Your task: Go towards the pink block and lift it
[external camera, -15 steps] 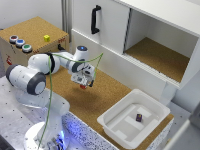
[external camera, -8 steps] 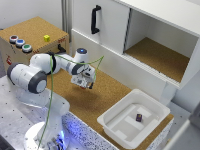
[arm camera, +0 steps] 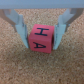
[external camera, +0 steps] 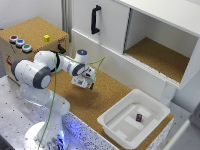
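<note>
The pink block (arm camera: 42,39) is a reddish-pink cube with dark letters on its faces, sitting on the cork surface. In the wrist view it lies right between my gripper's (arm camera: 42,45) two fingers (arm camera: 20,27), which stand on either side with only a thin gap to each side. The gripper looks open around it. In the exterior view the gripper (external camera: 86,84) is low over the cork board, in front of the cabinet, and it hides the block.
A white tray (external camera: 120,107) stands at the exterior view's right with a dark purple block (external camera: 139,117) in it. A yellow cube (external camera: 46,38) and coloured buttons (external camera: 20,43) sit on the box at the back left. A white cabinet with a black handle (external camera: 94,19) and an open compartment (external camera: 155,55) stands behind.
The gripper has moved down slightly towards the cork surface. Nothing else has moved.
</note>
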Available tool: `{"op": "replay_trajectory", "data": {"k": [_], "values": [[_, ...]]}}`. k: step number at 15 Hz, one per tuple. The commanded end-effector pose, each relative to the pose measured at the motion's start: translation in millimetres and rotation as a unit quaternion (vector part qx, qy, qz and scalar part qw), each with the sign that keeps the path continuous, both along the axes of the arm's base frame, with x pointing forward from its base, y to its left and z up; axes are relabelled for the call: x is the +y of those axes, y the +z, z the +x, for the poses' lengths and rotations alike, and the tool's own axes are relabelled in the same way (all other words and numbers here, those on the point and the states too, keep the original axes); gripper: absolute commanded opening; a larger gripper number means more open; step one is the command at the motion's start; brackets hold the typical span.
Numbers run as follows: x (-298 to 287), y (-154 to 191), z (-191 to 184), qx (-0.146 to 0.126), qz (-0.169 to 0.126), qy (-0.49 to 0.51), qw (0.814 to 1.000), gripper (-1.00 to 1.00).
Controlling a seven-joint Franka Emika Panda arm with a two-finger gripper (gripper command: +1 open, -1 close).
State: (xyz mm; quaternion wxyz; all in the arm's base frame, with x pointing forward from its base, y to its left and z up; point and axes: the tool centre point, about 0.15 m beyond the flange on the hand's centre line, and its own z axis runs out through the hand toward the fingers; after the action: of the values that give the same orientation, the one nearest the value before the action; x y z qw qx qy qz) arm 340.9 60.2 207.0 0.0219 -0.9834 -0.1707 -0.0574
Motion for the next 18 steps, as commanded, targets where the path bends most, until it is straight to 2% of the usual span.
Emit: {"op": "replay_trajectory", "data": {"k": [1, 3, 6, 8, 9, 11, 15, 18], "values": [[4, -4, 16, 0.016, -0.009, -0.01, 1.0, -1.0], [-2, 3, 16, 0.008, -0.017, -0.015, 1.0, -1.0], [-21, 39, 11, -0.018, -0.036, -0.029, 0.999, -1.0], [-35, 62, 10, -0.021, -0.032, -0.016, 0.999, -1.0], [-41, 72, 11, -0.017, -0.018, 0.001, 1.0, -1.0], [-58, 97, 11, -0.03, -0.022, -0.005, 0.999, -1.0], [-99, 142, 28, -0.043, -0.022, -0.029, 0.998, -1.0], [-134, 178, 48, -0.067, -0.047, -0.049, 0.995, -1.0]]}}
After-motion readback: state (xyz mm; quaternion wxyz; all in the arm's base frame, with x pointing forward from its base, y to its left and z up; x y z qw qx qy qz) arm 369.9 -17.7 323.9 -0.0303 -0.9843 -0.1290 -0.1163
